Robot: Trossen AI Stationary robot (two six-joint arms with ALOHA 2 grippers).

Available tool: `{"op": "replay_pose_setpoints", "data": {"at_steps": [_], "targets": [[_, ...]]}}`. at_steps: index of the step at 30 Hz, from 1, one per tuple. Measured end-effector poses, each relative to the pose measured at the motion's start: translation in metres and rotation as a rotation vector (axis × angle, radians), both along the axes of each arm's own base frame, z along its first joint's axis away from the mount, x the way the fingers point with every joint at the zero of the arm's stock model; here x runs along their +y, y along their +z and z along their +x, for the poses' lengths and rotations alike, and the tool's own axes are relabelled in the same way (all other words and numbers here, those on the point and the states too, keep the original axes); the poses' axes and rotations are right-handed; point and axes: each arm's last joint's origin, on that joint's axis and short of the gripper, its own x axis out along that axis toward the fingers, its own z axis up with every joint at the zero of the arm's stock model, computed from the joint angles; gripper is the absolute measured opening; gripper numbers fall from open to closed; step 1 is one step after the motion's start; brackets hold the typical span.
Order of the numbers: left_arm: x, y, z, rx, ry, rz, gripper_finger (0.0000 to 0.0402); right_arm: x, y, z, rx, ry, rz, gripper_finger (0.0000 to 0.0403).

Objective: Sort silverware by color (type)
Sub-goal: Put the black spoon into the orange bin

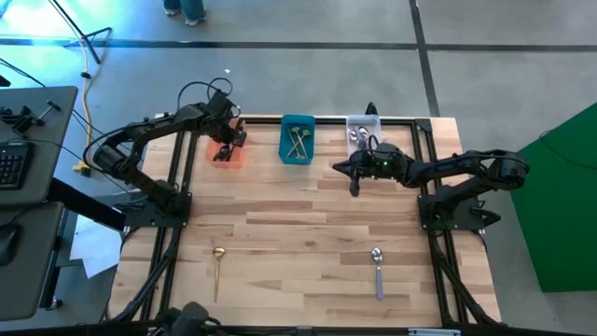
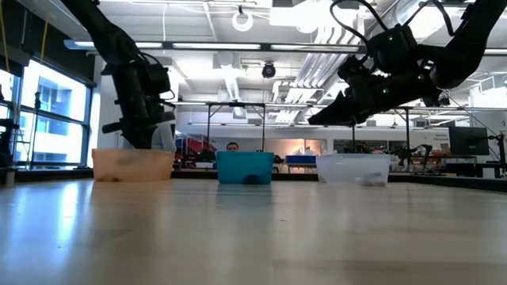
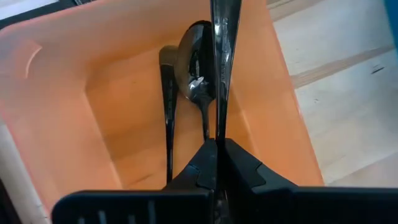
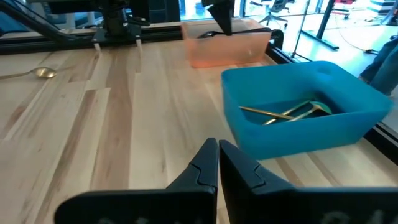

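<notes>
Left end effector (image 3: 216, 163): we see its fingers pressed together on the handle of a dark spoon (image 3: 222, 56), which runs from the grip out over the orange bin (image 3: 74, 118). In the high view this end effector (image 1: 227, 142) sits directly over the orange bin (image 1: 227, 154) at the far left of the bin row. Two more dark pieces (image 3: 186, 93) lie on the floor of that bin, side by side, only one with its handle towards the wrist camera.

Right end effector (image 4: 218, 163): fingers closed against each other, nothing between them. It hovers above the desk (image 1: 298, 219) just in front of the clear bin (image 1: 362, 131), and we note it as raised in the low view (image 2: 329, 115).

The teal bin (image 4: 298, 115) stands beside it and holds gold spoons (image 4: 283, 112), crossed over one another. The clear bin holds silver pieces; we cannot count them.

Still on the desk near its front edge: one gold spoon (image 1: 218, 266) on the left side, one silver spoon with a pale handle (image 1: 378, 271) on the right, well apart.
</notes>
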Motion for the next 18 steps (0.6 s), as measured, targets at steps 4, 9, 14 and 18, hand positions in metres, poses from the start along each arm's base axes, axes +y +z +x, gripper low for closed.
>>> {"op": "replay_pose_setpoints", "data": {"at_steps": [4, 9, 14, 18], "targets": [[0.0, -0.001, -0.001, 0.004, -0.002, 0.0, 0.0, 0.003, 0.0, 0.001, 0.002, 0.017, -0.01, 0.0], [-0.009, -0.013, -0.007, 0.026, 0.005, -0.036, 0.0, 0.004, 0.0, 0.001, 0.005, 0.02, -0.026, 0.0], [-0.013, -0.023, -0.012, 0.022, 0.018, -0.037, 0.0, 0.004, 0.0, 0.001, 0.006, 0.02, -0.026, 0.0], [-0.01, -0.022, -0.01, 0.003, 0.019, -0.011, 0.0, 0.004, 0.0, 0.001, 0.006, 0.019, -0.027, 0.0]]}}
